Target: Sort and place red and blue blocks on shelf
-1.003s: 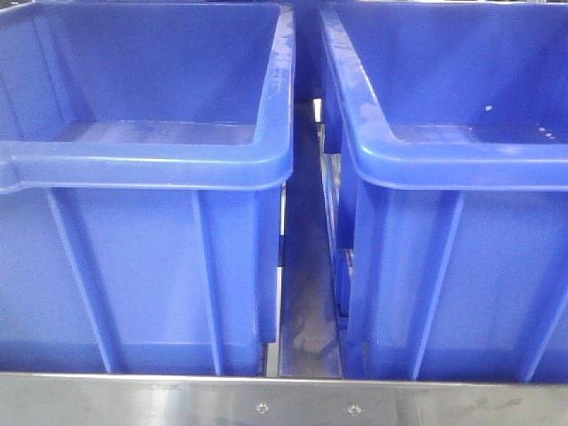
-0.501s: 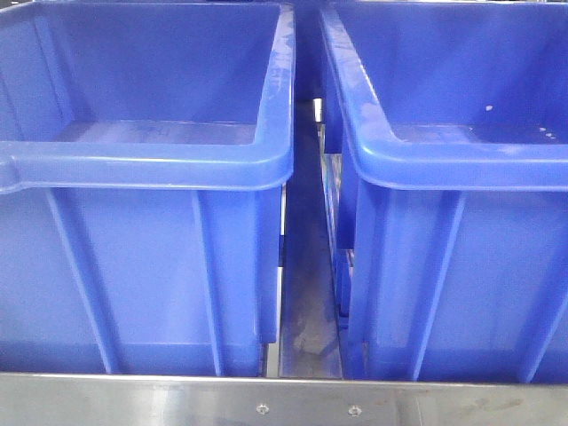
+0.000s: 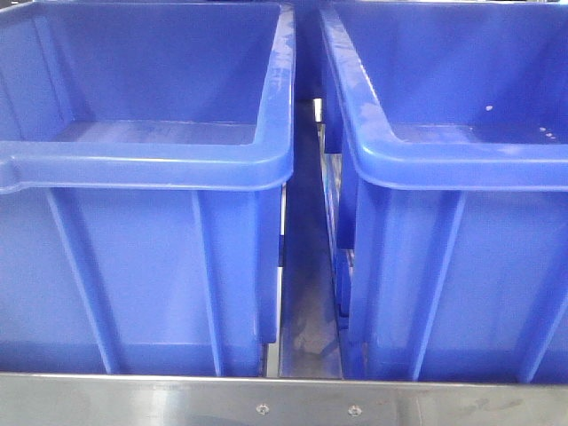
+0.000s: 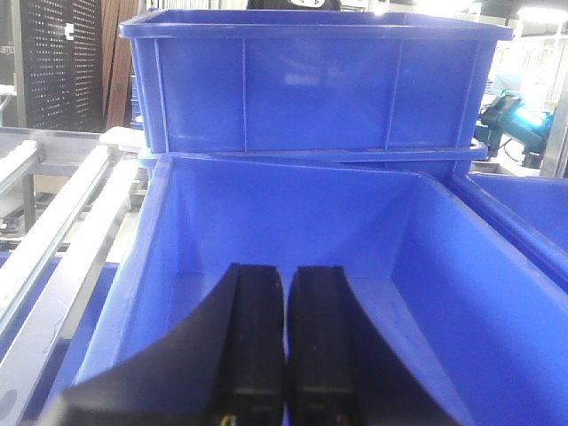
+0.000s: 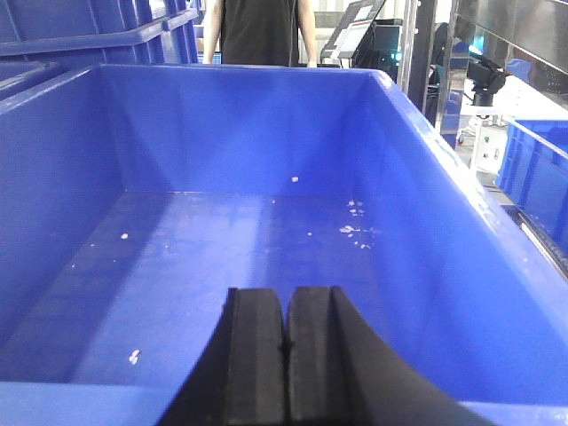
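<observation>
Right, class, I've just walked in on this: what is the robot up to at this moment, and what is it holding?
Nothing is being held. The left gripper and the right gripper are both shut and empty, each poised over the open top of a large blue bin. In the front view the two bins stand side by side behind a steel rail, a narrow gap between them. No red or blue block shows in any view; the right bin holds only white specks.

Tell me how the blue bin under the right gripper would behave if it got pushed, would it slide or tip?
The blue bin would likely slide rather than tip: it looks broad and low. Its ribbed, thick-rimmed walls suggest stiff plastic, and only small white specks lie inside, so it is probably light. The neighbouring bin stands close, so a sideways push would soon meet it.
</observation>
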